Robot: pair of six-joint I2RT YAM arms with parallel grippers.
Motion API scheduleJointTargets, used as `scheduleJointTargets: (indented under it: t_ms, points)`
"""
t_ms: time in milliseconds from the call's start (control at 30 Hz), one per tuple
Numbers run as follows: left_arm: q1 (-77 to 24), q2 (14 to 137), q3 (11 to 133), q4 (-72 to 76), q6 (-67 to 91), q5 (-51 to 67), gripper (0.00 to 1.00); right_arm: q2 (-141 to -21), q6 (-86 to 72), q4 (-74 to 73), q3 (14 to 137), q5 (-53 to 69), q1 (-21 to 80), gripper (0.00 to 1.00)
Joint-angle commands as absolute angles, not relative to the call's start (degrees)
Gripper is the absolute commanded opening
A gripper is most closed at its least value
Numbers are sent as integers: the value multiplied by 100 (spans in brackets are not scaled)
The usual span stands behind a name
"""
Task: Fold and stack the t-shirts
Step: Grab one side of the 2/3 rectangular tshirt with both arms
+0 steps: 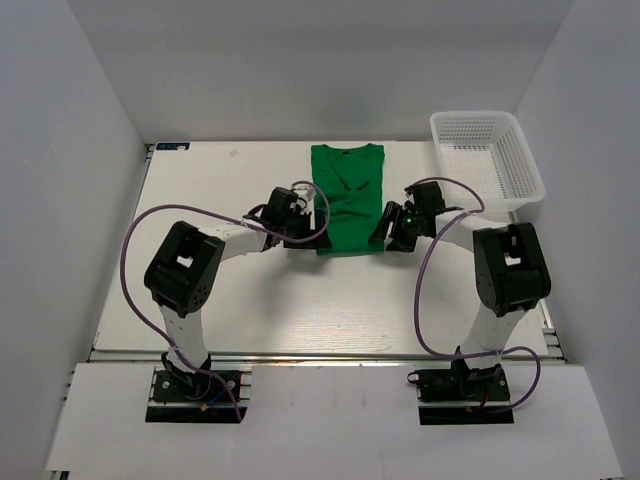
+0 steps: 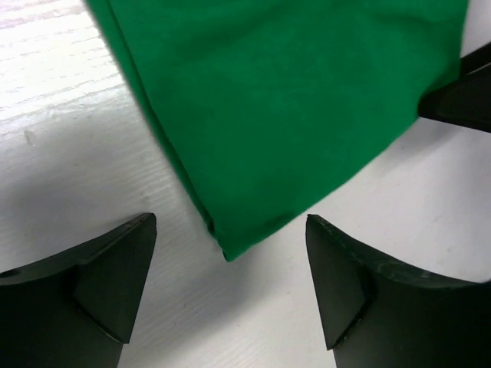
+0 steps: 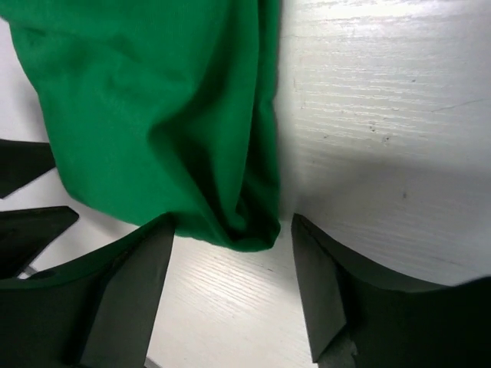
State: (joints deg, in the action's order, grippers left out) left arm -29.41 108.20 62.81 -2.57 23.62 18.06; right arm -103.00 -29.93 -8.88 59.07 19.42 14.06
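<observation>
A bright green t-shirt (image 1: pixel 347 197) lies on the white table, its sides folded in to a narrow strip, collar at the far end. My left gripper (image 1: pixel 308 228) sits at the shirt's near left corner and is open; in the left wrist view that corner (image 2: pixel 228 249) lies just ahead of the gap between the fingers (image 2: pixel 115 268). My right gripper (image 1: pixel 385 228) is at the near right corner, also open. The bunched corner (image 3: pixel 249 234) rests between its fingertips (image 3: pixel 318 284), with the left finger touching the cloth edge.
A white mesh basket (image 1: pixel 487 158) stands at the far right of the table. White walls close in the left, right and back sides. Purple cables loop from both arms over the table.
</observation>
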Motion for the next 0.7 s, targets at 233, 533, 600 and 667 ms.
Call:
scheduleJointTargets:
  t_ms: [233,533,600,667]
  points:
    - [-3208,11276,6267,-264,2276,1863,51,-10503,-3322,-615,5564,2109,1327,36]
    - [-3261,10820,5669,-80,2435,1837,0,-10285,-3253,-404,5072,2346,1353,0]
    - [-3313,10653,5476,87,2435,2046,0,-10152,-3217,-422,4984,2399,1380,0]
    - [-3374,10390,5292,166,2487,2353,0,-9818,-2981,-457,4799,2608,1397,0]
